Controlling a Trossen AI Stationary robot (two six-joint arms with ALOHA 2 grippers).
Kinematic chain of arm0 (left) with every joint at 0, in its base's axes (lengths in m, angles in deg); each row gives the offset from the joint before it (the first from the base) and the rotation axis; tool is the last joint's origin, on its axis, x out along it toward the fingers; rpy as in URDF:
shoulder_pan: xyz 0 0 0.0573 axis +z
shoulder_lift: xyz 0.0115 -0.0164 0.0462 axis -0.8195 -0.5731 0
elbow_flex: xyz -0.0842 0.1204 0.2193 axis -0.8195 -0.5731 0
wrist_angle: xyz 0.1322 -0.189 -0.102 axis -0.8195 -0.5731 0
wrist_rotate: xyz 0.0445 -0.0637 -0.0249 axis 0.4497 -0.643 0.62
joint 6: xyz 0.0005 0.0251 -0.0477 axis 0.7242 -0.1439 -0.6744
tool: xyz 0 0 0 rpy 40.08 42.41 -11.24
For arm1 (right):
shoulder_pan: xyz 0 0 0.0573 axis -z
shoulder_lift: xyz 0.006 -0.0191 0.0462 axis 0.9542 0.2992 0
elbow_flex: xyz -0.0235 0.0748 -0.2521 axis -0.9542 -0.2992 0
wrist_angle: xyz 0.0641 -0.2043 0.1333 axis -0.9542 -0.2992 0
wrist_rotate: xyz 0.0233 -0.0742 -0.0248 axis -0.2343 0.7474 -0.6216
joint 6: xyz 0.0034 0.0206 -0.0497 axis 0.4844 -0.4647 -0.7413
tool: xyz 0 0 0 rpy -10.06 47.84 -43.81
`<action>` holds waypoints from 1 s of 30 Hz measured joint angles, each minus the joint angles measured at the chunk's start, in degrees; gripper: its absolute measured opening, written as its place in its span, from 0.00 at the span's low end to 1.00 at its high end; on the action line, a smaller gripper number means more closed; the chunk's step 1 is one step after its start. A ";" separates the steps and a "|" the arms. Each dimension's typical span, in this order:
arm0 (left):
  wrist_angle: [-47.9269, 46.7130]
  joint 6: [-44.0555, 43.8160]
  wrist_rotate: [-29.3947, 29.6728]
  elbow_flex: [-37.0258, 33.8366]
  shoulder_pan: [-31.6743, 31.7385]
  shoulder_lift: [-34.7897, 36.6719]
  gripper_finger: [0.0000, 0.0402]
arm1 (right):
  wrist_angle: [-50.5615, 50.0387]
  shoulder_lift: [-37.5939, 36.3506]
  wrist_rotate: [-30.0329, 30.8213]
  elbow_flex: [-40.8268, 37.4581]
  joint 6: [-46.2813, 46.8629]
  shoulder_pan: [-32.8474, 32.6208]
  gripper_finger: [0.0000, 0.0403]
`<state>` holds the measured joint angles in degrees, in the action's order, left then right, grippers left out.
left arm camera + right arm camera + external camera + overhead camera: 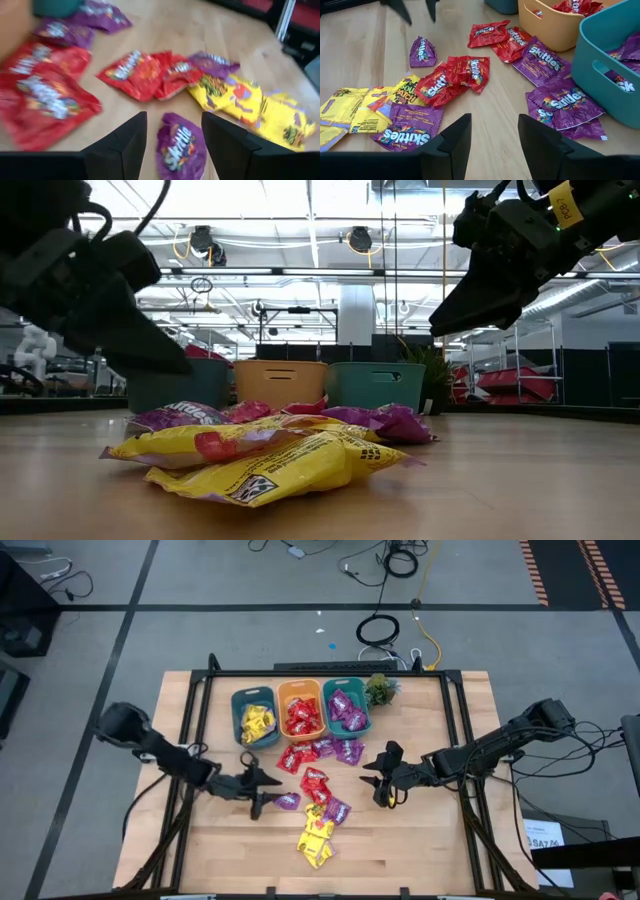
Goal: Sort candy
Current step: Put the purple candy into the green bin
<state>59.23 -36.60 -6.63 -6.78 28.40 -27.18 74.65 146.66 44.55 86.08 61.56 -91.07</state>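
At the left of the high view, the left tool is held low over the wooden counter, its fingers spread apart with nothing between them; in its wrist view a single purple packet is seen lying on the counter right in the gap ahead of the fingers. In the upper middle of the high view three bins are lined up side by side: a teal bin filled with yellow candy, an orange bin with red candy, and a second teal bin with purple candy. A small green plant is set just right of them. Below the bins the loose candy is scattered down the middle of the counter: red and purple packets nearest the bins, yellow packets lowest in the frame. At the right, the right tool is held beside the pile, its fingers apart and empty.
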 joint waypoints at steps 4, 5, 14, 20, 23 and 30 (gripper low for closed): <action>0.86 2.71 0.09 5.44 -1.05 -9.04 0.49 | 0.00 0.00 -0.17 -0.02 0.00 0.00 0.38; 0.72 3.98 0.10 6.73 -1.08 -11.12 0.49 | 0.00 0.00 -0.18 -0.02 0.01 0.00 0.38; 0.58 6.61 1.95 12.61 -1.09 -26.40 0.48 | 0.48 0.00 -0.53 0.02 1.98 -0.21 0.38; 1.82 10.04 0.73 13.99 -1.03 -26.21 0.24 | 0.49 0.02 -0.43 0.02 1.88 -1.18 0.38; -0.24 13.44 -0.64 14.17 -0.98 -22.73 0.10 | 0.50 0.02 -0.26 0.02 1.64 -1.18 0.38; -15.40 9.41 0.69 15.79 -0.17 -7.54 0.09 | 0.93 0.02 -0.18 0.02 1.51 -1.14 0.38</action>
<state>43.83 -27.19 -5.94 9.00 28.23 -34.72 75.58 146.68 44.37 86.10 63.07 -92.21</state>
